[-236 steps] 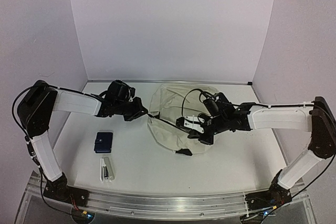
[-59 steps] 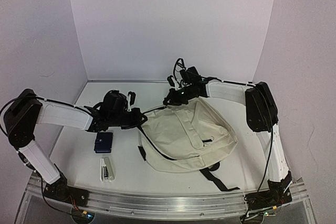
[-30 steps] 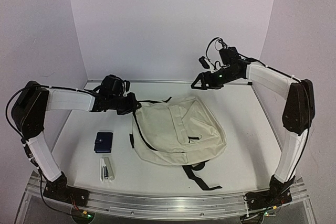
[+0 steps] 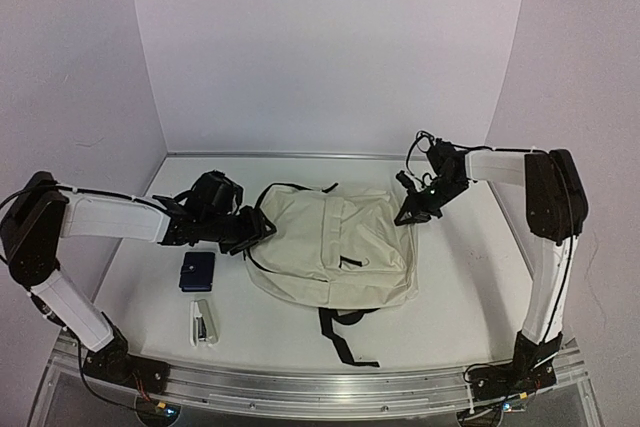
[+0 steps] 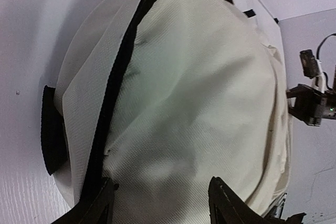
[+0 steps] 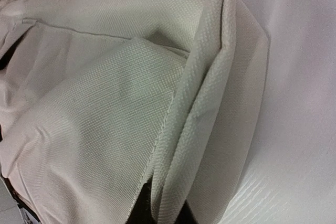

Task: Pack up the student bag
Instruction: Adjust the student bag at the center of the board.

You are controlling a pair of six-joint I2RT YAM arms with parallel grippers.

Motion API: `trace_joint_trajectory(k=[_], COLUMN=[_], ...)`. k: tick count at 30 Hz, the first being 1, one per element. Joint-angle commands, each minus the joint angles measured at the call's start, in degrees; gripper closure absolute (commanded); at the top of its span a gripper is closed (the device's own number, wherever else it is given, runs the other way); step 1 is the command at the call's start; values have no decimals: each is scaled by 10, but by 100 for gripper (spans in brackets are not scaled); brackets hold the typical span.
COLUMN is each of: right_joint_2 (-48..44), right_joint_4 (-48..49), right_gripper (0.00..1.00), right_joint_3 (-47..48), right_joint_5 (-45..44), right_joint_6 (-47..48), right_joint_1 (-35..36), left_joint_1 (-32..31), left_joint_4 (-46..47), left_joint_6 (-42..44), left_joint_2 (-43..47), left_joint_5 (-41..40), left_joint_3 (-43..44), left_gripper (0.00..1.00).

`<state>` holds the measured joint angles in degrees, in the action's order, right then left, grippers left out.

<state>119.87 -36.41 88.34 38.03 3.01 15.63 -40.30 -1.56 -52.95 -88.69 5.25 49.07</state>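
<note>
Student bag (image 4: 330,247): flat, middle of worktop (image 4: 470,277), straps toward near edge.
Left pincer (image 4: 256,231): released, fingers spread over bag's left edge.
Right pincer (image 4: 412,211): clenched on fabric fold at bag's right corner.

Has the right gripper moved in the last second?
Yes. The right gripper dropped from high against the back wall to the bag's right edge.

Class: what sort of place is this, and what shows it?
Likely a robot lab bench: a left arm and right arm bolted by a white table, plain walls around it, a bag laid out.
</note>
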Motion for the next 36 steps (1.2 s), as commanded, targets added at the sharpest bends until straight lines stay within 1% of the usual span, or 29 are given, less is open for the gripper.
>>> trace_joint_trajectory(k=[1,4,7,10,13,15,17,18,19,21,22,23,25,26,29,31,32,36], right_joint_2=[-72,-96,-112,-121,-126,-129,-132,-133,-134,-148,-161,-174,-199,-205,-205,-190,-174,-98], right_joint_4=[-34,-32,-18,2,14,26,33,32,31,26,21,17,6,-1,-22,-23,-23,-24], right_gripper=[100,100,100,100,96,90,76,65,58,51,47,43,32,28,21,10,8,4], right_joint_3=[-74,-124,-169,-195,-207,-210,-207,-202,-196,-180,-175,-171,-156,-143,-97,-66,-44,37], right_joint_5=[23,63,105,127,139,136,131,132,132,115,104,96,74,58,7,-6,-4,4], right_joint_6=[9,4,-1,-4,-8,-13,-19,-23,-25,-26,-22,-16,4,18,60,73,72,73], right_joint_1=[1,2,4,18,47,74,95,99,99,94,87,79,61,53,45,45,45,49], left_joint_1=[-6,2,27,61,78,88,97,101,103,103,103,103,98,96,79,73,72,56], left_joint_4=[18,29,32,37,1,-22,-44,-53,-58,-70,-77,-77,-68,-79,-126,-144,-150,-149], left_joint_6=[-27,-5,27,54,93,117,129,138,147,161,166,168,165,165,163,135,120,63], left_joint_2=[-53,-96,-166,-250,-327,-371,-404,-409,-408,-381,-355,-330,-265,-233,-149,-97,-68,22], left_joint_5=[-10,-13,25,90,123,135,156,159,160,149,142,135,113,93,36,7,-3,-35], left_joint_3=[31,73,150,253,364,439,500,522,531,526,513,491,428,407,343,282,252,131], left_gripper=[42,50,60,70,72,73,72,70,67,57,49,41,32,29,21,18,17,16])
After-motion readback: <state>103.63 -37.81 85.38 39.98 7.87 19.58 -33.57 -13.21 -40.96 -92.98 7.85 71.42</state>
